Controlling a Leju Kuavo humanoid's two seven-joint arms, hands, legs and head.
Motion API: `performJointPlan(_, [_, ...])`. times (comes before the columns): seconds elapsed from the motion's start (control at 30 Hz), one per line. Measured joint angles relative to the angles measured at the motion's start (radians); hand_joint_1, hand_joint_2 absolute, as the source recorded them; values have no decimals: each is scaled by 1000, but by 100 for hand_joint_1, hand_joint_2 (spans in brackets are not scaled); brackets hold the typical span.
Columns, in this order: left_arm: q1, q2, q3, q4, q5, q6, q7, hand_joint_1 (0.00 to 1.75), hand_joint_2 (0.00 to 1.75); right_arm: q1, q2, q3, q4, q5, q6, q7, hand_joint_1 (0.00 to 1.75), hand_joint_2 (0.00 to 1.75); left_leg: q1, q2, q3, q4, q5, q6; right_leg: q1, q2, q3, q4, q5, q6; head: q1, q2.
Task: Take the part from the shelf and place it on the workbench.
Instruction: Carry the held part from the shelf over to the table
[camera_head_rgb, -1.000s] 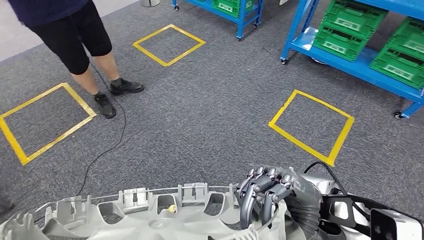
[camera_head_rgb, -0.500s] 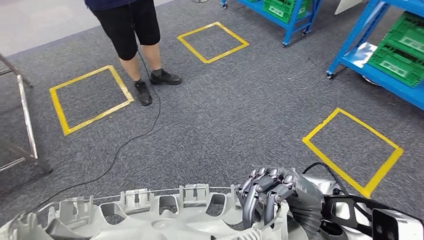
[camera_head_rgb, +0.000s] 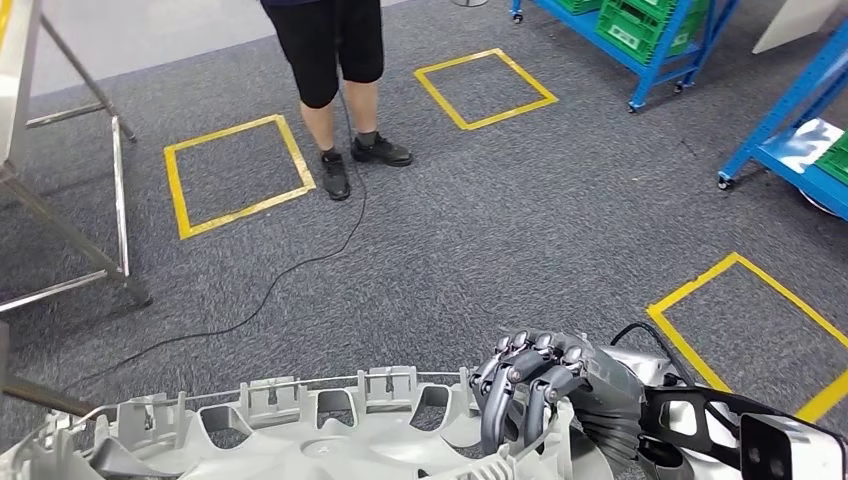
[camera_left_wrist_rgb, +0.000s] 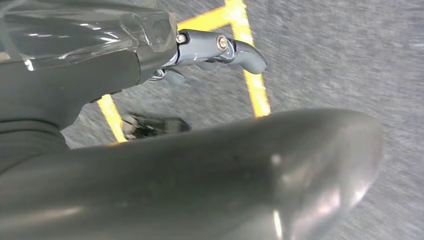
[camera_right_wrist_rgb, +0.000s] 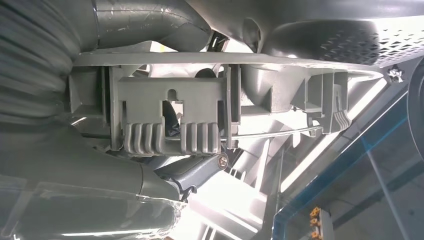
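The part (camera_head_rgb: 300, 440) is a large round grey plastic cover with clips along its rim, held low in front of me at the bottom of the head view. My right hand (camera_head_rgb: 545, 400) grips its right rim, dark fingers curled over the edge. The right wrist view shows the rim's clip block (camera_right_wrist_rgb: 170, 115) up close, with a finger (camera_right_wrist_rgb: 195, 172) beneath it. In the left wrist view my left hand (camera_left_wrist_rgb: 215, 47) hangs over the carpet beside a big dark rounded surface (camera_left_wrist_rgb: 210, 185); whether it holds the part I cannot tell. A metal-legged workbench (camera_head_rgb: 60, 150) stands at the far left.
A person (camera_head_rgb: 335, 60) in dark shorts and black shoes stands ahead, with a black cable (camera_head_rgb: 250, 310) trailing across the grey carpet. Yellow tape squares (camera_head_rgb: 235, 170) mark the floor. Blue shelving (camera_head_rgb: 640, 40) with green crates stands at the back right.
The camera has swung left: the person, tape squares and blue shelves have slid right, and the metal-legged workbench has come into view. My right hand and the part keep their place.
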Motion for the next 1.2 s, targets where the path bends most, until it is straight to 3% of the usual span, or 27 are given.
performJointPlan(0.07, [-3, 5, 5, 0, 0, -11, 0, 0, 0, -6, -1, 3, 0, -2, 2, 0, 150, 175, 0, -21, 4, -7, 3, 10, -1, -10, 2, 0, -5, 9, 0, 0])
performJointPlan(0.13, [-4, 8, 10, 0, 0, -17, -1, 0, 0, -13, -2, 7, 3, -2, 3, 1, 150, 175, 6, -40, 16, -20, 11, 22, -5, 23, -14, 36, -24, 12, 2, 0])
performJointPlan(0.2, [-10, 8, 15, 0, 0, -24, -2, 0, 0, -18, -3, 12, 7, -2, 3, 2, 150, 175, 8, -61, 22, -25, 15, 30, -8, 73, -72, 151, -70, 8, 6, 0])
performJointPlan(0.27, [-15, 7, 19, 0, 0, -32, -2, 0, 0, -18, -4, 16, 13, -1, 2, 2, 150, 175, 8, -88, 23, -25, 14, 33, -10, 90, -144, 278, -108, 9, 6, 0])
performJointPlan(0.3, [-15, 5, 20, 0, 0, -36, -2, 0, 0, -18, -4, 19, 16, 0, 2, 3, 150, 175, 9, -103, 23, -25, 13, 33, -12, 92, -161, 299, -107, 15, 6, 0])
performJointPlan(0.33, [-15, 3, 21, 0, 0, -39, -2, 0, 0, -19, -4, 21, 18, 1, 1, 4, 150, 175, 10, -118, 24, -24, 13, 31, -15, 94, -157, 274, -87, 24, 6, 0])
performJointPlan(0.37, [-15, 2, 22, 0, 0, -41, -2, 0, 0, -21, -5, 24, 20, 1, 1, 6, 150, 175, 11, -133, 26, -22, 11, 29, -19, 102, -134, 214, -56, 34, 6, 0])
performJointPlan(0.4, [-15, 0, 22, 0, 0, -42, -2, 0, 0, -23, -5, 26, 21, 2, 0, 7, 150, 175, 13, -148, 25, -18, 8, 25, -26, 122, -104, 139, -23, 44, 7, 0])
performJointPlan(0.43, [-16, 0, 22, 0, 0, -43, -2, 0, 0, -26, -4, 28, 23, 2, -1, 9, 150, 175, 12, -161, 23, -12, 4, 19, -30, 142, -76, 77, 5, 46, 6, 0])
performJointPlan(0.5, [-16, -2, 22, 0, 0, -45, -2, 0, 0, -30, -5, 32, 26, 4, -4, 13, 150, 175, 12, -182, 15, -3, 0, 6, -30, 165, -50, 21, 30, 35, 6, 0])
performJointPlan(0.53, [-15, -2, 22, 0, 0, -46, -2, 0, 0, -33, -5, 35, 27, 6, -6, 15, 150, 175, 13, -191, 11, -2, -1, 0, -26, 157, -48, 21, 32, 26, 5, 0])
performJointPlan(0.57, [-14, -2, 22, 0, 0, -49, -2, 0, 0, -36, -5, 37, 28, 8, -9, 17, 150, 175, 16, -192, 9, -2, 0, -5, -26, 146, -47, 19, 33, 19, 5, 0])
performJointPlan(0.63, [-13, -2, 22, 0, 0, -52, -2, 0, 0, -41, -5, 40, 30, 11, -14, 19, 150, 175, 16, -150, -7, 26, -16, -15, -25, 126, -41, 15, 33, 5, 1, 0])
performJointPlan(0.7, [-17, -3, 22, 0, 0, -53, -2, 0, 0, -42, -5, 41, 30, 12, -15, 19, 150, 175, 15, -87, -55, 124, -63, -22, -21, 103, -33, 13, 28, -6, -3, 0])
performJointPlan(0.77, [-19, -6, 22, 0, 0, -54, -2, 0, 0, -42, -6, 43, 31, 12, -16, 19, 150, 175, 19, -66, -119, 244, -105, -25, -15, 78, -29, 13, 23, -13, -4, 0])
performJointPlan(0.8, [-18, -8, 22, 0, 0, -54, -2, 0, 0, -42, -6, 44, 31, 12, -16, 19, 150, 175, 19, -63, -136, 270, -106, -25, -13, 66, -28, 13, 21, -14, -4, 0])
performJointPlan(0.83, [-18, -9, 22, 0, 0, -54, -2, 0, 0, -42, -6, 45, 32, 12, -16, 19, 150, 175, 20, -60, -134, 260, -91, -25, -12, 54, -27, 14, 19, -15, -4, 0])
performJointPlan(0.87, [-18, -9, 22, 0, 0, -54, -2, 0, 0, -42, -6, 46, 32, 12, -16, 19, 150, 175, 19, -53, -112, 213, -62, -23, -11, 43, -25, 14, 17, -15, -4, 0])
performJointPlan(0.93, [-19, -9, 22, 0, 0, -53, -2, 0, 0, -44, -6, 48, 32, 12, -15, 19, 150, 175, 13, -17, -45, 84, -9, -16, -6, 24, -18, 14, 10, -11, -4, 0])
performJointPlan(1.0, [-21, -9, 22, 0, 0, -53, -2, 0, 0, -46, -6, 52, 32, 12, -14, 19, 150, 175, 3, 6, -7, 16, 5, -5, 0, 7, -14, 13, 4, -3, -3, 0])
performJointPlan(1.07, [-21, -8, 22, 0, 0, -53, -2, 0, 0, -48, -5, 56, 33, 12, -14, 19, 150, 175, -2, -11, -4, 8, 4, 6, 0, -10, -11, 11, 0, 5, -3, 0])
performJointPlan(1.13, [-20, -7, 22, 0, 0, -53, -2, 0, 0, -50, -4, 59, 33, 12, -14, 19, 150, 175, 3, -33, 4, -4, 10, 18, -4, 13, -17, 30, -12, 11, -2, 0])
performJointPlan(1.2, [-22, -7, 22, 0, 0, -53, -2, 0, 0, -50, -5, 61, 34, 12, -14, 19, 150, 175, 9, -56, 11, -12, 15, 27, -8, 65, -65, 123, -53, 10, 0, 0])
